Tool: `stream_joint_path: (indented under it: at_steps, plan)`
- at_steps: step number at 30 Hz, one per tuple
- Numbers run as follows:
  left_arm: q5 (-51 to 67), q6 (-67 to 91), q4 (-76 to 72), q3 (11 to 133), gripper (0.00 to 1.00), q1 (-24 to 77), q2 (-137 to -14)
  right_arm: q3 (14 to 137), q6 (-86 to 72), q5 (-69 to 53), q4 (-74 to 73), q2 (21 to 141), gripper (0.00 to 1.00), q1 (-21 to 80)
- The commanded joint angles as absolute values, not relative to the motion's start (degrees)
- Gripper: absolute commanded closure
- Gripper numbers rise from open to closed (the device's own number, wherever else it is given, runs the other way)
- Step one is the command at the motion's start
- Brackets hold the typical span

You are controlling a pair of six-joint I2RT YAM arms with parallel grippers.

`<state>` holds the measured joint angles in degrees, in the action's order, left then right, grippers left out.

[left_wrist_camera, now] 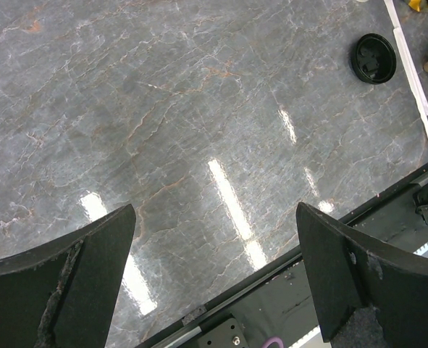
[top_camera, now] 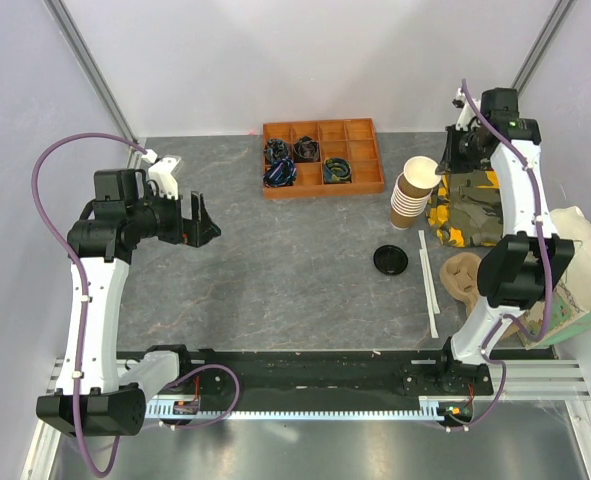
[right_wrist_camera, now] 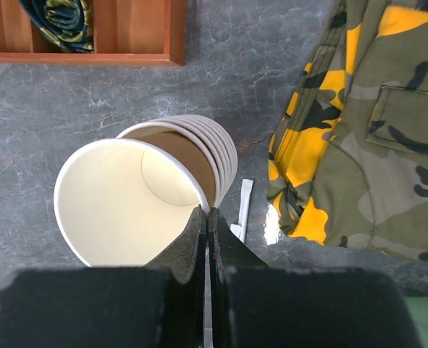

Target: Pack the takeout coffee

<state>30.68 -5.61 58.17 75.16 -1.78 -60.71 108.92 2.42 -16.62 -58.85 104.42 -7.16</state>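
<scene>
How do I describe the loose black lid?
Find the orange compartment tray at the table's far edge, then the stack of paper cups off its right corner. Just below them in the top view lies the black lid, alone on grey tabletop, left of a white strip: the only flat, round, black thing.

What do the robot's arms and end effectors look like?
Both the left arm and the right arm have white links joined by bulky black joints, each trailed by a looping purple cable. The left end effector and right end effector are black, with two broad wedge-shaped fingers whose edges look scuffed.
</scene>
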Motion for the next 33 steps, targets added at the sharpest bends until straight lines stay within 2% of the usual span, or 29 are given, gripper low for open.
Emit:
stream_joint_path:
  at_steps: [1,9,13,14,16,17,24,29,33]
  plan:
    - [33.3,-5.4,56.2,76.3,0.00,-1.8,-59.9,114.3,5.4,-17.5,-60.5,98.9,1.00,-8.3]
    - [34.0,-4.6,56.1,77.1,0.00,-1.8,-61.3,118.8,6.8,-24.4,-62.0,95.2,1.00,-9.2]
    - [33.1,-2.1,55.5,77.3,0.00,-1.8,-61.4,119.3,8.8,-34.1,-61.4,92.0,1.00,-8.9]
    - [33.2,-1.2,55.4,77.4,0.00,-1.8,-61.8,118.7,9.5,-37.7,-62.3,91.2,1.00,-6.9]
    - [34.4,1.5,55.2,78.0,0.00,-1.8,-62.3,115.7,12.2,-36.9,-63.6,90.9,1.00,-2.7]
    - [35.0,2.1,55.1,78.0,0.00,-1.8,-62.5,113.8,13.0,-34.7,-63.7,90.2,1.00,2.8]
    - [31.4,3.3,50.3,73.7,0.00,-1.8,-55.6,92.6,13.6,-24.0,-54.8,87.5,1.00,22.2]
    - [31.3,0.1,52.1,70.1,0.00,-1.8,-51.9,87.0,12.8,-19.3,-49.1,90.3,1.00,34.8]
    - [32.6,-0.7,52.6,67.9,0.00,-3.2,-51.8,85.5,12.6,-15.7,-45.9,93.9,1.00,40.6]
